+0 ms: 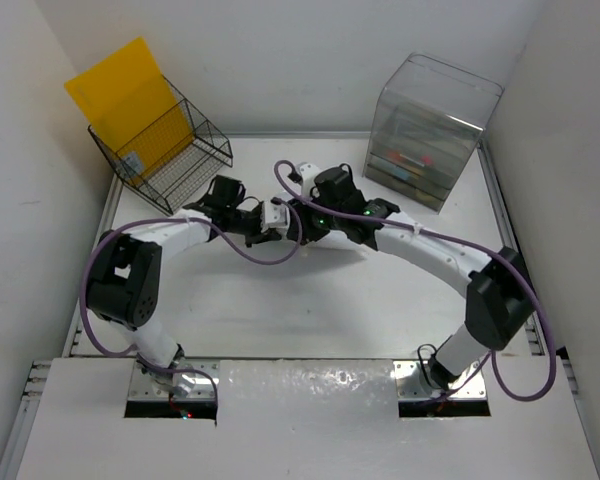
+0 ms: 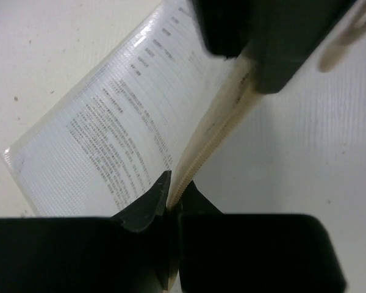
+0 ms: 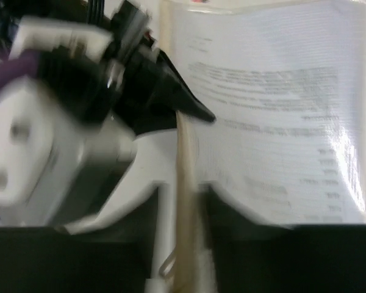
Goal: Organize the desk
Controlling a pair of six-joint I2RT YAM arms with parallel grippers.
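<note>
Passing the pouch (image 2: 110, 134) above the middle of the tabletop (image 1: 310, 310)
Your left claw (image 2: 171, 201) is clenched on the zip edge (image 2: 201, 152); the right claw (image 2: 250, 61) grip is unclear, so free it fully before you pull away.

The left gripper (image 1: 270, 228) and the right gripper (image 1: 298, 228) meet nearly tip to tip above the middle of the large flat white desk (image 1: 280, 310) with silver rails. How their jaws stand cannot be told here. Beyond and left of the left gripper sits a black wire rack (image 1: 185, 160) holding a tilted yellow plastic folder (image 1: 125, 90). Beyond and right of the right gripper stands a clear plastic drawer box (image 1: 430, 130). Purple cables (image 1: 255, 255) loop along both arms.
</note>
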